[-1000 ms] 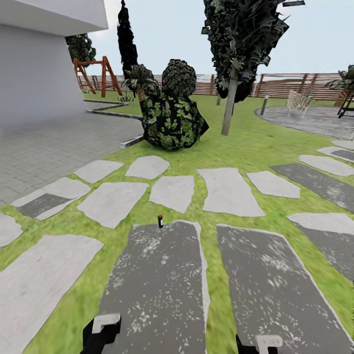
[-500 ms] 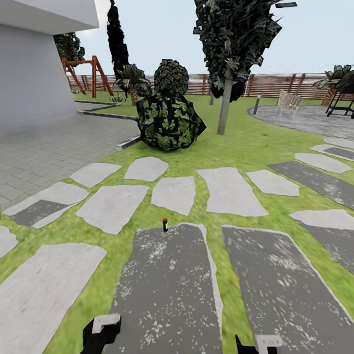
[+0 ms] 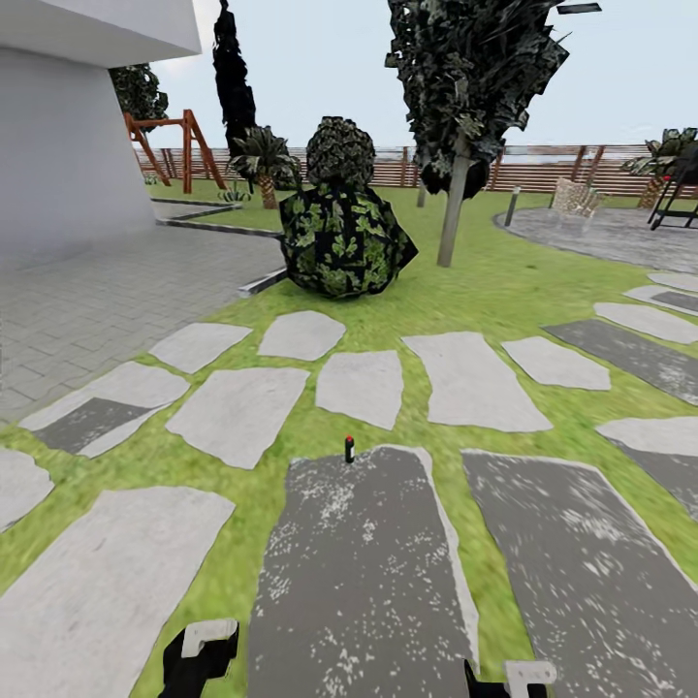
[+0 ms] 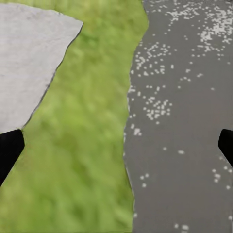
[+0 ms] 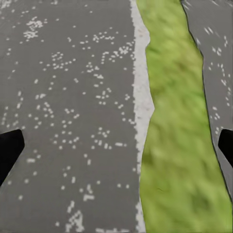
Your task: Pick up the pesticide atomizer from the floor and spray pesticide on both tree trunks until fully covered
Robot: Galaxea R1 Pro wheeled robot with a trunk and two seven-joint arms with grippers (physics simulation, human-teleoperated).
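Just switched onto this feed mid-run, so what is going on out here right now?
Nothing is held yet. The pesticide atomizer stands upright on the far end of a dark stepping stone, ahead of the robot. The left gripper and right gripper hang low and open, empty. One pale tree trunk rises beyond, beside a leafy bush. No spraying has begun.

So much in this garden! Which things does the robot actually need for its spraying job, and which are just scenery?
Needed:
- atomizer, standing at the dark stone's far edge
- tree with the pale trunk
- grass

Scenery:
- bush
- stepping stones
- swing frame
- fence
- house wall
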